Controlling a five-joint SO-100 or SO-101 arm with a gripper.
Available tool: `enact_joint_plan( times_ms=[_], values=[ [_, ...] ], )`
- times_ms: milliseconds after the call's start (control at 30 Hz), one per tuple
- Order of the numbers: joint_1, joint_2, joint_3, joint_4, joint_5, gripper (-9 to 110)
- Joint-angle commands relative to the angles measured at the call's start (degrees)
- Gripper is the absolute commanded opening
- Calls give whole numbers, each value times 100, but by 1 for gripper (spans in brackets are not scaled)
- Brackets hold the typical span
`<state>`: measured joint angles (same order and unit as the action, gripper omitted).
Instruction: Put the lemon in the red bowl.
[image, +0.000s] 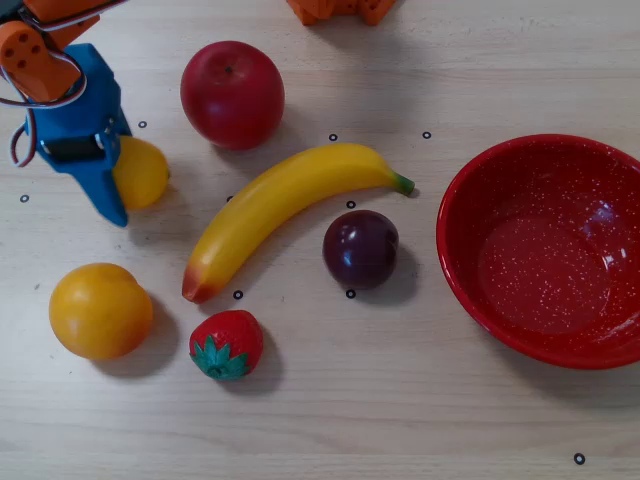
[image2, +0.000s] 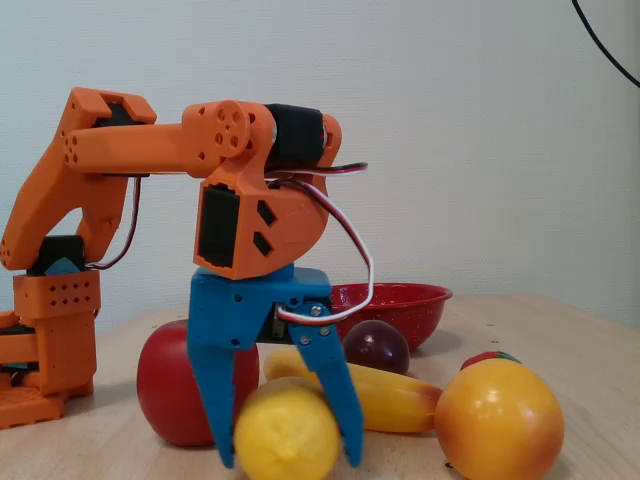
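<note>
The lemon (image: 142, 172) is a small yellow oval at the left of the overhead view. In the fixed view the lemon (image2: 287, 432) sits between the two blue fingers (image2: 216, 400). My gripper (image: 124, 182) points down over it, and its jaws touch both sides of the lemon (image2: 290, 462). Whether the lemon rests on the table or hangs just above it cannot be told. The red bowl (image: 470, 215), speckled white, stands empty at the right edge of the overhead view, and shows far behind the arm in the fixed view (image2: 420, 300).
A red apple (image: 232, 94), a banana (image: 280, 210), a dark plum (image: 360, 249), and a strawberry lie between the lemon and the bowl, and a larger yellow-orange fruit lies below the lemon in the overhead view. The arm's orange base (image2: 50, 340) stands at the left.
</note>
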<state>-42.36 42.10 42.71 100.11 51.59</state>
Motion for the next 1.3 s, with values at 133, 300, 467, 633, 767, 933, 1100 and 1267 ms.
enact_joint_plan(
  times_ms=[133,300,467,633,767,933,1100,1267],
  values=[
    [325,1890,-308,861,-642,0],
    [694,2979,123,861,-1292,0],
    [1327,3999,422,861,-1986,0],
    [2109,4579,510,861,-2707,0],
    [2804,4852,501,861,-3287,0],
    [3709,5054,457,844,-4192,0],
    [4764,5142,562,650,-5027,0],
    [5695,5265,1107,-88,-5484,0]
  ],
)
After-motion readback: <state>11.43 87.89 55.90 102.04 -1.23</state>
